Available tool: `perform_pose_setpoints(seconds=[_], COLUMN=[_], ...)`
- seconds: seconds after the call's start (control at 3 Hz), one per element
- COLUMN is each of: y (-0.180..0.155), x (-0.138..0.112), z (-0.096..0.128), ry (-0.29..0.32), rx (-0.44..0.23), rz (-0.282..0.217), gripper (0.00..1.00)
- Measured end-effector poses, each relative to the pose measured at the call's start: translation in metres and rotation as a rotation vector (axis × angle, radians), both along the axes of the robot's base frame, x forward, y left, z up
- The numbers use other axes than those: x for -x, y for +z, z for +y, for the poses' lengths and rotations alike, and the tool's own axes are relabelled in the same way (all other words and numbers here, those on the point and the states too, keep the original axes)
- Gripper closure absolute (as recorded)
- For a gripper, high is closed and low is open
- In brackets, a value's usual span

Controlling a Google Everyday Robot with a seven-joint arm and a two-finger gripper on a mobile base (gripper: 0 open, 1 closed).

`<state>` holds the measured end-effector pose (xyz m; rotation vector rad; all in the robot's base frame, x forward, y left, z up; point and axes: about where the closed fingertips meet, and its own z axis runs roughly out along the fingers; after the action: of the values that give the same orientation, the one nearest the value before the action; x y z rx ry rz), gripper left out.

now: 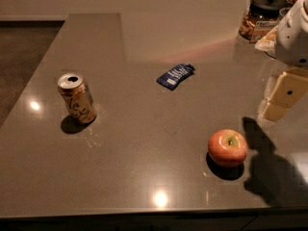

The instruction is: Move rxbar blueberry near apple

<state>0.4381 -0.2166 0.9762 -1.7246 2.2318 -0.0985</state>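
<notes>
I log the rxbar blueberry lying flat on the desk, toward the middle-back. It is a small dark-blue wrapper with white lettering and a white patch at its lower-left end, and its long axis is slanted. The apple sits well apart from it, front right. The gripper hangs at the right edge, touching neither. It is wide open. A gold can stands far left.
</notes>
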Motion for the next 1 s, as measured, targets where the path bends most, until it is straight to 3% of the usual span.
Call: perform_pose_setpoints(seconds=[0.33,1.0], y=[0.000,-0.007], x=[0.000,-0.039], z=[0.000,0.010], ry=[0.000,0.028], rx=[0.000,-0.043], rz=[0.000,-0.002], gripper=[0.00,0.00])
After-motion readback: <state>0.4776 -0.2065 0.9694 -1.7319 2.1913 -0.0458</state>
